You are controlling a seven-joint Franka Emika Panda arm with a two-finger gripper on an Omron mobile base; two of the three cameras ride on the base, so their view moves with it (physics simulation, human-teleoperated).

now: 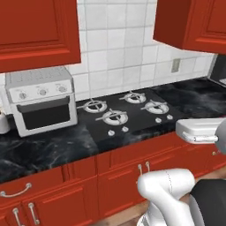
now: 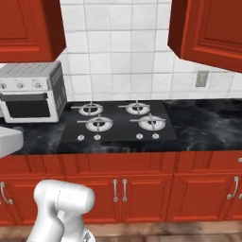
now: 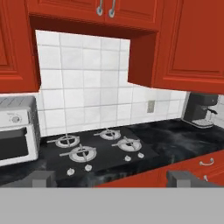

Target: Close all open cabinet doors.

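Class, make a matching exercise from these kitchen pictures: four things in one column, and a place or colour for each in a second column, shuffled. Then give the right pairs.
Things:
1. toaster oven
2. cooktop
3. coffee machine
4. wall outlet

Descriptions:
A. on the tiled wall, right of the burners
B. white, on the counter left of the burners
C. black, with four burners
D. dark, at the far right of the counter

Pairs: 1-B, 2-C, 3-D, 4-A

Kitchen count
Four stove burners point(image 2: 118, 116), four stove knobs point(image 2: 139, 136), one toaster oven point(image 2: 32, 92), one coffee machine point(image 3: 200, 109), one wall outlet point(image 2: 202, 78).
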